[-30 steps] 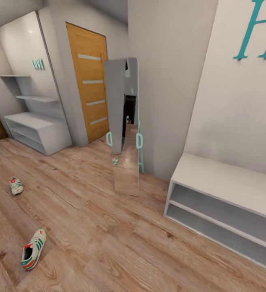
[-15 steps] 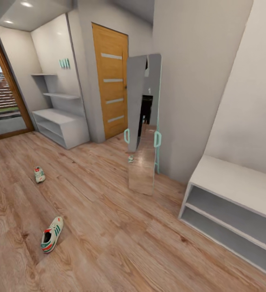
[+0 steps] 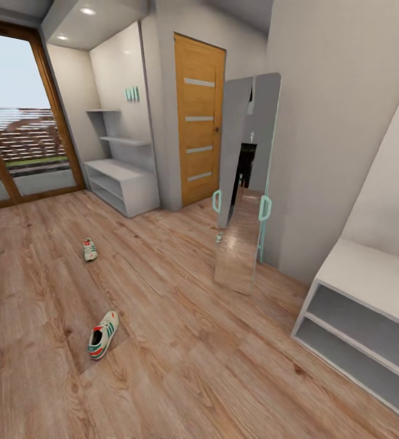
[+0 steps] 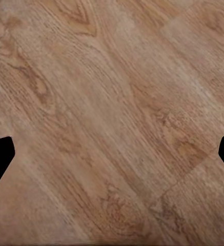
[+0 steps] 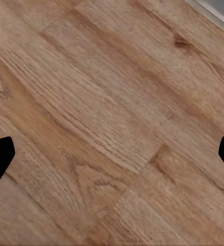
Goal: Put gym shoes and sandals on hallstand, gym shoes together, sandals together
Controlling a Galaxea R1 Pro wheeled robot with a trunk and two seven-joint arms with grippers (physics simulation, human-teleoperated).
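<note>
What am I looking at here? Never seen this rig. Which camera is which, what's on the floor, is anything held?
It is a simulated wheeled robot with two arms. The wide picture is from its head camera: a corridor floor with two gym shoes, the near shoe and the far shoe, a standing mirror, a low white rack at the right, and the hallstand with wall shelves beside the glass door. The two close-ups look down from the wrists. The left pincer and right pincer have dark fingertips wide apart over bare planks, holding nothing.
</note>
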